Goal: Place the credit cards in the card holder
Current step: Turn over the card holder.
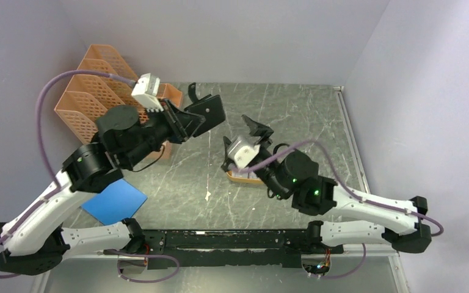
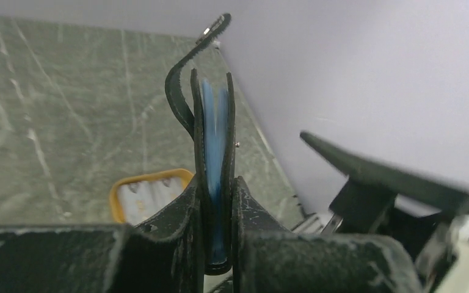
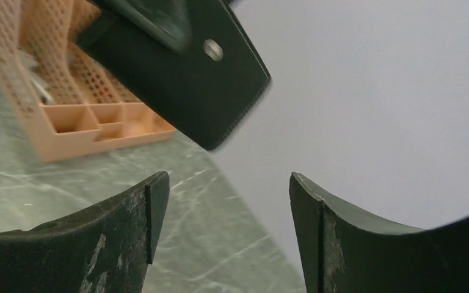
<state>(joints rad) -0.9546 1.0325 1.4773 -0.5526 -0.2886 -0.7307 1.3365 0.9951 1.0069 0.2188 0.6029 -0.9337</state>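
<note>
The card holder [image 1: 206, 113] hangs in the air over the far middle of the table [image 1: 305, 122], just right of the orange mesh organiser [image 1: 94, 79]. The left gripper [image 2: 215, 186] is clenched on its lower edge. Seen edge-on from the left wrist, its two black leaves stand upright and almost closed, with something blue between them, and the snap tab [image 2: 183, 67] curls up and away to the left.

The right gripper [image 3: 229, 201] is released, its fingers spread wide with nothing between them, and it points at the holder's flat outer face. Below it, right of centre, the credit cards [image 2: 149, 196] lie flat in a small orange tray [image 2: 152, 177].

The holder looks light, soft and floppy. Pinching one leaf alone would probably let it bend, so a grip near the fold or across both leaves seems safest, and the leaves will need to be spread before a pocket is reachable. The cards look thin, stiff and slick. Lying flat, they offer little to grasp, so a short edge raised against the tray's rim seems the likeliest hold.
</note>
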